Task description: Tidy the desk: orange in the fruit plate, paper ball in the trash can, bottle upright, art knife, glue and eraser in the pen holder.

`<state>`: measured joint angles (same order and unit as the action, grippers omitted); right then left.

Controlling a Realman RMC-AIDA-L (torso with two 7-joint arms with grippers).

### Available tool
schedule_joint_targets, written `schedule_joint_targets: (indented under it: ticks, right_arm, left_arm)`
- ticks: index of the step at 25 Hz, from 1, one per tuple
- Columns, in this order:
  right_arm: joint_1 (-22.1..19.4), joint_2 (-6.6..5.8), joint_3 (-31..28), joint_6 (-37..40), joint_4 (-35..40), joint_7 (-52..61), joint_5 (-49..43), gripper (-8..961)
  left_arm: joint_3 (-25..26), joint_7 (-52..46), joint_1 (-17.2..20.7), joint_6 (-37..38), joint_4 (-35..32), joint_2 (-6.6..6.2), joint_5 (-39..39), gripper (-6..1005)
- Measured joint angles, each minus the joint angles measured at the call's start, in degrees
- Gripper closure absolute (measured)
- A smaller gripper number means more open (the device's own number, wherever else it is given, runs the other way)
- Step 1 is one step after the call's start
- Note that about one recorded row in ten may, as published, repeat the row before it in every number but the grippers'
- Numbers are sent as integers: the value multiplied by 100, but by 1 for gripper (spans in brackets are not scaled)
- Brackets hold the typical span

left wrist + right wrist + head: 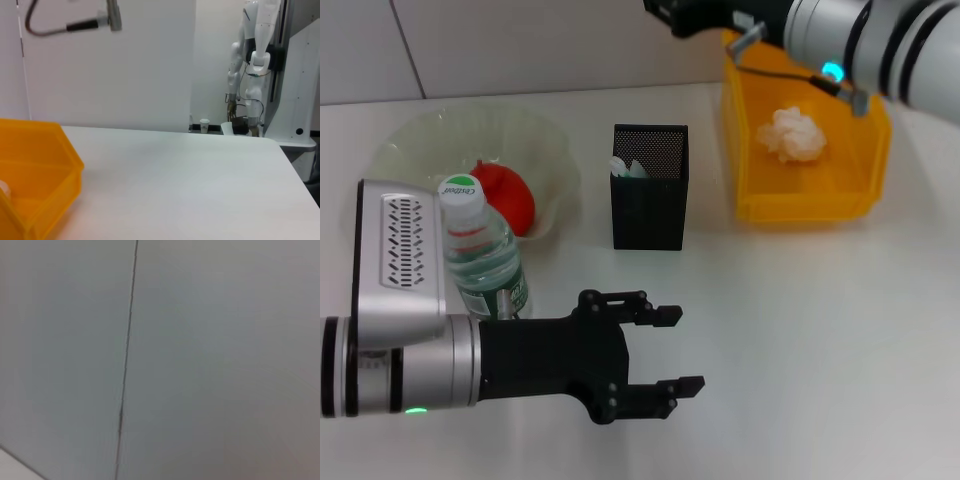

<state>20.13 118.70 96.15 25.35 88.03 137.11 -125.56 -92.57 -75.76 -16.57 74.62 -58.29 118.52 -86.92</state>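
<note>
the left hand (665, 350) hovers low over the bare white desk (800, 330) near its front edge, its two black, angular fingers spread wide apart with nothing between them, behind a smooth silver wrist sleeve. just beside that arm the bottle (480, 250) stands upright, clear ribbed plastic with a green label and a green-and-white cap. behind the bottle sits the fruit plate (555, 150), a translucent pale-green bowl with a wavy, ruffled rim, and the orange (510, 195), round and glossy red-orange, rests inside it. toward the middle stands the pen holder (650, 200), a square cup of black metal mesh, with pale items poking up at its inner left corner, too unclear to name. to the right is the trash can (800, 205), a bright yellow-orange, smooth-walled rectangular plastic bin, and the paper ball (792, 135), a crumpled white wad, lies on its floor. the right hand (705, 15) is raised at the far edge above the bin's back corner; whether its fingers are apart or closed cannot be told. the right wrist view shows only a plain grey wall with a thin seam.
</note>
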Motion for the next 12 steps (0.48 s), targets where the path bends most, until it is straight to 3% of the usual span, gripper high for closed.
schedule_joint_targets:
  ticks: [4, 5, 6, 10, 12]
  right_arm:
    - [195, 6, -688, 749, 78, -629, 996, 491]
    - [412, 24, -1147, 1228, -128, -1020, 1512, 489]
    - [412, 24, -1147, 1228, -128, -1020, 1512, 488]
    - [1230, 13, -2322, 2740, -1288, -2116, 2675, 480]
    - [1360, 17, -2523, 2962, -1538, -2347, 2849, 476]
  left_arm:
    - [-10, 3, -3, 0, 2, 3, 0, 302]
    - [-13, 4, -4, 0, 2, 4, 1, 301]
    - [-16, 5, -4, 0, 2, 4, 1, 301]
    - [-25, 64, 10, 0, 3, 5, 5, 301]
    - [-24, 123, 21, 0, 6, 8, 18, 302]
